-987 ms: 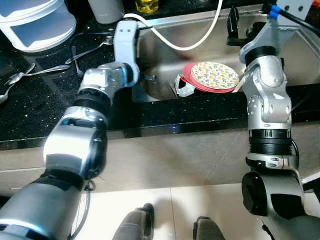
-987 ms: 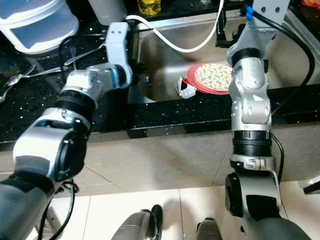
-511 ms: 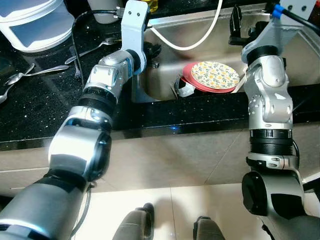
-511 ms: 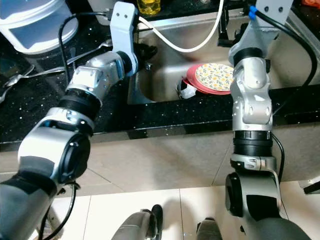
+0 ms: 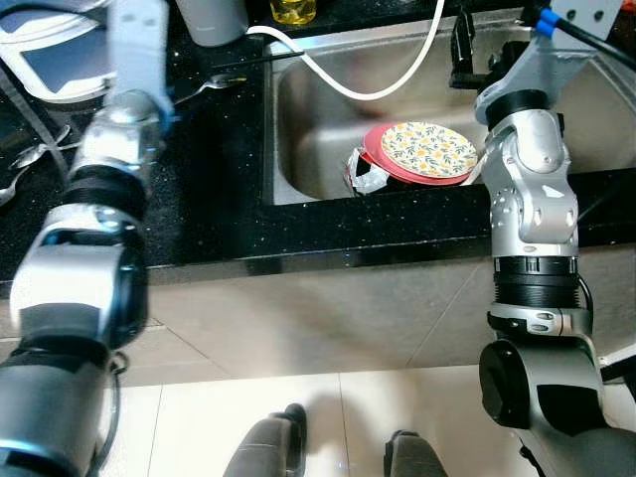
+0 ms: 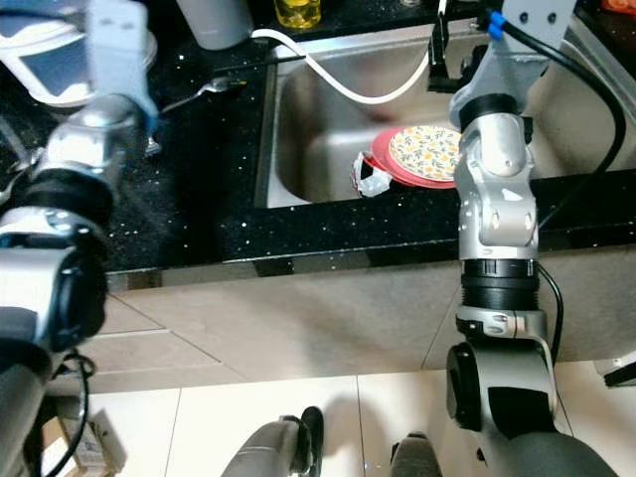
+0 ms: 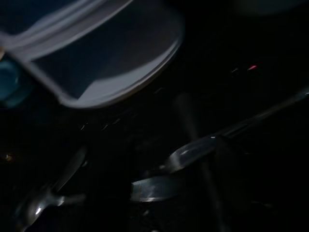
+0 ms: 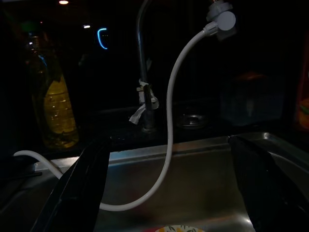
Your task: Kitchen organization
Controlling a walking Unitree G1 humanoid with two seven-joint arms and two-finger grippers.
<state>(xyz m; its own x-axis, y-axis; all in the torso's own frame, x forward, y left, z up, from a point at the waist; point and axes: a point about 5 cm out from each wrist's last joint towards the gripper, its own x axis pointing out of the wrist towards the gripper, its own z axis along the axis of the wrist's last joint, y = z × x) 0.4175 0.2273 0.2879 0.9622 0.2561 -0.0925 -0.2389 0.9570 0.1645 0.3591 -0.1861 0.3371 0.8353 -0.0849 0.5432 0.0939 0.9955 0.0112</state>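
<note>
A floral plate (image 5: pixel 427 148) lies on a red plate (image 5: pixel 381 165) in the steel sink (image 5: pixel 308 119), with a crumpled white wrapper (image 5: pixel 365 179) beside them. My right gripper (image 5: pixel 463 42) hovers over the sink's back edge; in the right wrist view its fingers (image 8: pixel 84 186) stand wide apart with nothing between them. My left arm (image 5: pixel 119 129), blurred, reaches over the black counter left of the sink. The left wrist view is dark and shows spoons (image 7: pixel 193 151) and a pale plastic container (image 7: pixel 111 67).
Several spoons (image 5: pixel 40 151) lie on the black counter (image 5: pixel 199 199), one (image 5: pixel 214 83) near the sink's corner. Stacked plastic containers (image 5: pixel 60 62), a grey jar (image 5: pixel 211 20) and a yellow bottle (image 5: pixel 291 10) stand at the back. A white hose (image 5: pixel 343 87) crosses the sink below the faucet (image 8: pixel 144 72).
My left arm has swung from the sink's left edge leftward across the counter, toward the spoons and containers. The right arm and the plates have stayed put.
</note>
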